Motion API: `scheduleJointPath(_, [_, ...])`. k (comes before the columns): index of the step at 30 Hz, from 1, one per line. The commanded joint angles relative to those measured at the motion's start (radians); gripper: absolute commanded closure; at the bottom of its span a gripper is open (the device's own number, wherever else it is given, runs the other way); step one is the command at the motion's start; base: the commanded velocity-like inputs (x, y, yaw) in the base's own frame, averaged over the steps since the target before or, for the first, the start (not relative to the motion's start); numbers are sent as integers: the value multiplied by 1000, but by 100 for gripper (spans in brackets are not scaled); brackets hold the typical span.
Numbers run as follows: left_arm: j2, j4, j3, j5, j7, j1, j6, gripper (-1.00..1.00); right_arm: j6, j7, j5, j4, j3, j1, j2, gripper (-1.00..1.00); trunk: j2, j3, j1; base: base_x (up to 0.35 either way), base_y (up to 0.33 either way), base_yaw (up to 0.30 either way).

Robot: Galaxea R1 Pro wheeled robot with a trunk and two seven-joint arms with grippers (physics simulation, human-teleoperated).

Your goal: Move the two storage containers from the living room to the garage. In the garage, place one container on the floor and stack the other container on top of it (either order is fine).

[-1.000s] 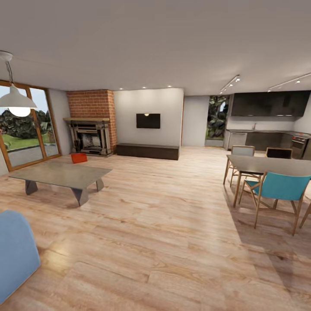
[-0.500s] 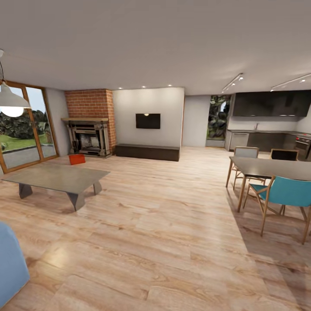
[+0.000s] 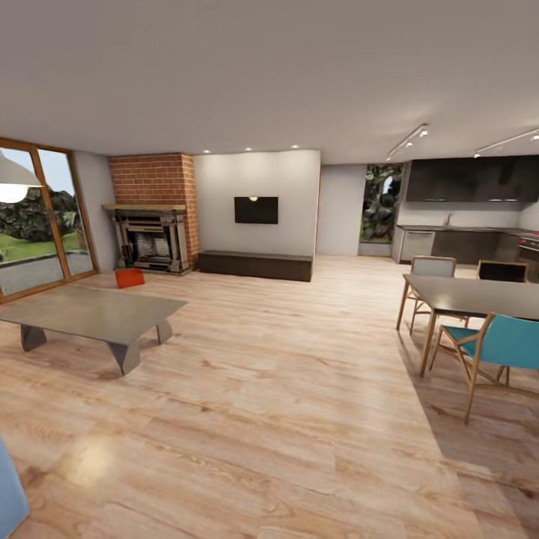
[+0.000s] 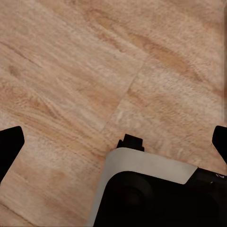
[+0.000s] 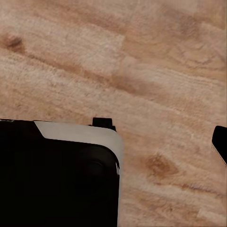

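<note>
Head view: one orange-red container (image 3: 129, 278) is seen on the wood floor (image 3: 284, 374) by the brick fireplace (image 3: 152, 213), behind the low grey surface (image 3: 90, 313). Left claw (image 4: 113, 142) fingers (image 4: 9, 146) are spread wide over the planks, nothing held. Right claw is open, nothing held.

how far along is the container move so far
Nothing looks done yet. One storage container sits on the wood-plank floor by the brick fireplace, behind the low table. Both wrist views look down at bare planks, with nothing held between the finger tips that show. Left: reaching it, carrying both containers to the garage, stacking them.
</note>
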Motion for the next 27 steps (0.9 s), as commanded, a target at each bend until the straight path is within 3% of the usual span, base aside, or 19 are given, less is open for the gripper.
scheduleJointPath(1, [0,1,4,4,0,-1,-4,-100,-5,-3,-4,3,8,-1,0,-100,-1,-1,1,326,0,0])
scheduleJointPath(27, [0,1,4,4,0,-1,-4,-100,-5,-3,-4,3,8,-1,0,-100,-1,-1,1,326,0,0])
